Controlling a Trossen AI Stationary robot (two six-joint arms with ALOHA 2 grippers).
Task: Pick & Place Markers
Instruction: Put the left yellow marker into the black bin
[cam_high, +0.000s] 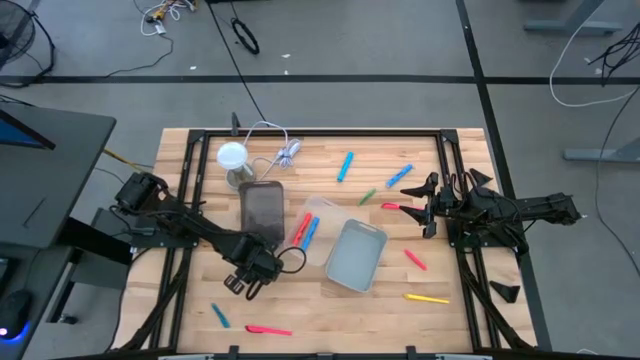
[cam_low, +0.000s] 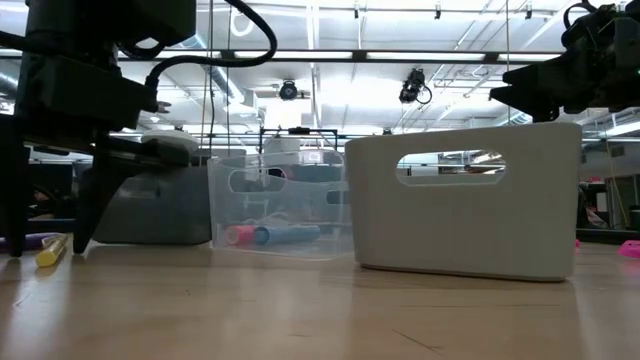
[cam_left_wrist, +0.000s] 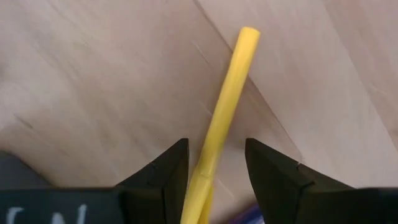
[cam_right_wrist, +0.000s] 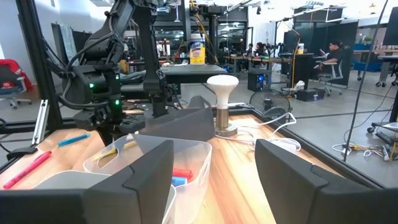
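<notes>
A yellow marker (cam_left_wrist: 225, 102) lies flat on the wood, also showing in the low view (cam_low: 50, 250). My left gripper (cam_left_wrist: 216, 146) is open and points down at the table's near left part (cam_high: 243, 285), one finger on each side of this marker. I cannot tell whether a finger touches it. A purple marker (cam_low: 25, 240) lies just beside. My right gripper (cam_right_wrist: 214, 149) is open and empty, raised over the table's right side (cam_high: 430, 205). Other markers lie scattered: blue (cam_high: 345, 165), green (cam_high: 368, 197), pink (cam_high: 392, 206), red (cam_high: 415, 260), yellow (cam_high: 427, 298). A red marker (cam_high: 301, 229) and a blue one lie in the clear bin.
A clear bin (cam_high: 322, 208), a pale bin (cam_high: 355, 255) and a dark grey bin (cam_high: 262, 210) stand mid-table. A white lamp (cam_high: 232, 155) and a cable bundle (cam_high: 285, 150) sit at the far edge. A teal marker (cam_high: 220, 315) and a pink marker (cam_high: 268, 329) lie near the near edge.
</notes>
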